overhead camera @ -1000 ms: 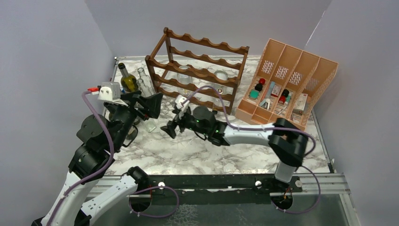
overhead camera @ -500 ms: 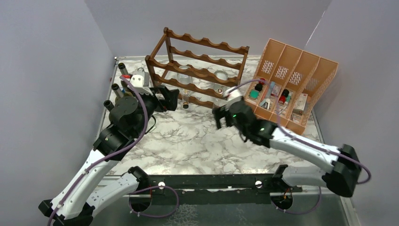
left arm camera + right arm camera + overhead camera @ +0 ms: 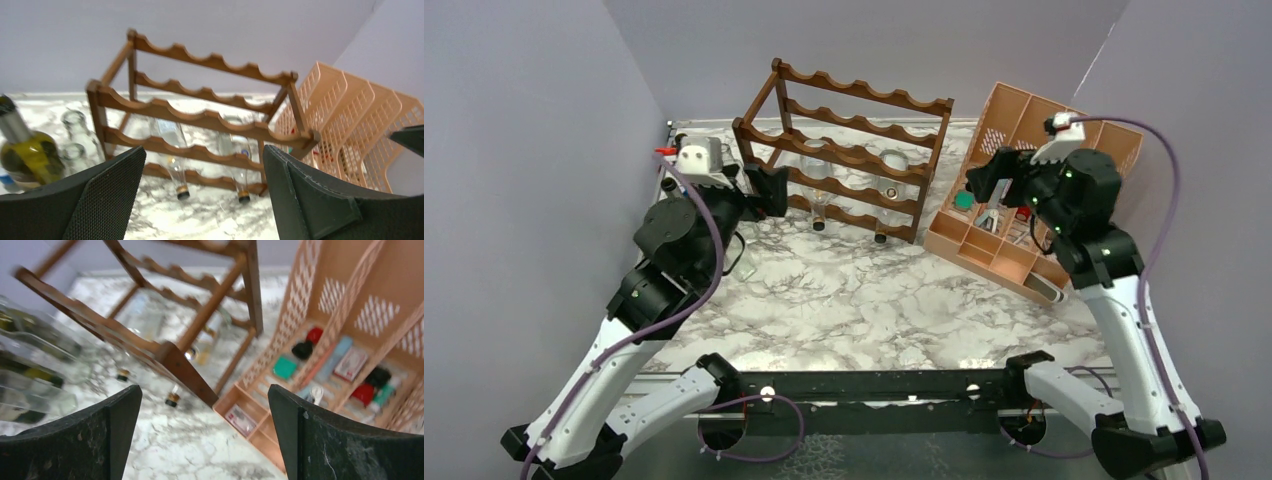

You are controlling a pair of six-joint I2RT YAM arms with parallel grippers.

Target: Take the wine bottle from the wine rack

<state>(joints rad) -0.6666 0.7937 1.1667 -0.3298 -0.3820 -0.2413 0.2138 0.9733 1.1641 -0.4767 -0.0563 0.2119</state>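
far left, a greenish bottle (image 3: 27, 157) and a couple of clear ones (image 3: 75, 127) stand on the marble table (image 3: 854, 300), off the rack. next along, the left gripper (image 3: 203, 170) hangs just off the left end of the wine rack (image 3: 210, 120), jaws wide apart with nothing between them, facing its front. two clear bottles lie in the rack's lower tiers, necks sloping down toward the front: the left bottle (image 3: 176, 170) and the right bottle (image 3: 241, 182). can't say which one is "the" wine bottle, though the left one is nearer that gripper. either way it's glass, so stiff, slick and breakable, and they look empty, so i'd guess fairly light. i'd pinch the neck just behind the lip, since it pokes out past the rail and looks slim enough for the jaws, then draw it out along its own line so it doesn't knock the rails. over on the right, the right gripper (image 3: 205, 405) is up high by the peach organiser (image 3: 1036, 108), jaws also spread wide, holding nothing.
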